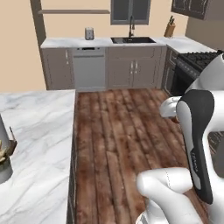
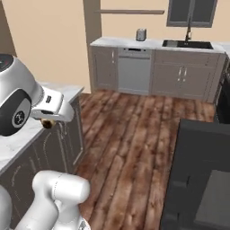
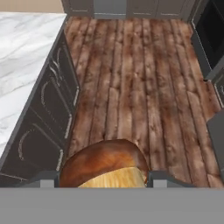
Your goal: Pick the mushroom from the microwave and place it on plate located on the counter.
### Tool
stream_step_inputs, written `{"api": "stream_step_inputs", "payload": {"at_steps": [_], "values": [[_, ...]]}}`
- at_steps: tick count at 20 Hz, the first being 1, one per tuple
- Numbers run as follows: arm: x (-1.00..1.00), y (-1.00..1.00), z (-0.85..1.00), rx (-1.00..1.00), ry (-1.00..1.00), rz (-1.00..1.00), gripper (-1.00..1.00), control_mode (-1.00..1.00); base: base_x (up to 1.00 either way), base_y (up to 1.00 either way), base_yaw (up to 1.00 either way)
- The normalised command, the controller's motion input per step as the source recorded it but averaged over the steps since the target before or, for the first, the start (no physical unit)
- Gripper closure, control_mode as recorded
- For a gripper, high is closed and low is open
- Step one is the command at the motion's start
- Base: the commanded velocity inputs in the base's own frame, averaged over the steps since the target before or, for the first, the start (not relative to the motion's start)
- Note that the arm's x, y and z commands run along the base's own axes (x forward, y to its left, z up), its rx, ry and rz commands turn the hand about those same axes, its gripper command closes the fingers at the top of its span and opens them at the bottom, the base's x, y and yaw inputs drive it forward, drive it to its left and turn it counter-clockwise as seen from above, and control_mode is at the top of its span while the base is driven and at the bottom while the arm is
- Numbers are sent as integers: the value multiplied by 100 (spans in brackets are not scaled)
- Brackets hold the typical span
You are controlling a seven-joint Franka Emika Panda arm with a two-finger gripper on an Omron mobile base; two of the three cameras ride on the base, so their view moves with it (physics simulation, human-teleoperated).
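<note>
The mushroom (image 3: 105, 159), with a brown cap and pale underside, sits between my two finger tips at the bottom of the hand view. My gripper (image 3: 103, 179) is shut on it. Seen from the right base, the gripper (image 2: 50, 117) hangs beside the edge of the white marble counter (image 2: 67, 92), with the mushroom (image 2: 46, 122) as a small brown spot under the hand. The hand view looks down on wooden floor, with the counter (image 3: 22, 52) to the left. The counter (image 1: 35, 131) also fills the left of the left base view. The microwave and the plate are out of view.
A grey pot with a dry plant stands on the counter at the left edge. Dark drawer fronts (image 3: 52, 113) run below the counter. A stove (image 1: 201, 59) is at the right. A sink (image 1: 132, 40) and dishwasher (image 1: 89, 65) line the back wall. Wooden floor (image 1: 122, 131) lies between.
</note>
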Motion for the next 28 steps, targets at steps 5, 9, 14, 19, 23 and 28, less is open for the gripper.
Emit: {"api": "stream_step_inputs", "payload": {"at_steps": [5, 9, 14, 19, 23, 28], "values": [[0, 0, 0, 0, 0, 0, 100, 100, 96, 55, -14], [0, 0, 0, 0, 0, 0, 100, 100, 100, 46, -15], [0, 0, 0, 0, 0, 0, 100, 100, 100, 7, -15], [0, 0, 0, 0, 0, 0, 100, 100, 100, -28, -22], [0, 0, 0, 0, 0, 0, 100, 100, 92, -37, -41], [0, 0, 0, 0, 0, 0, 100, 100, 38, -16, -69]]}}
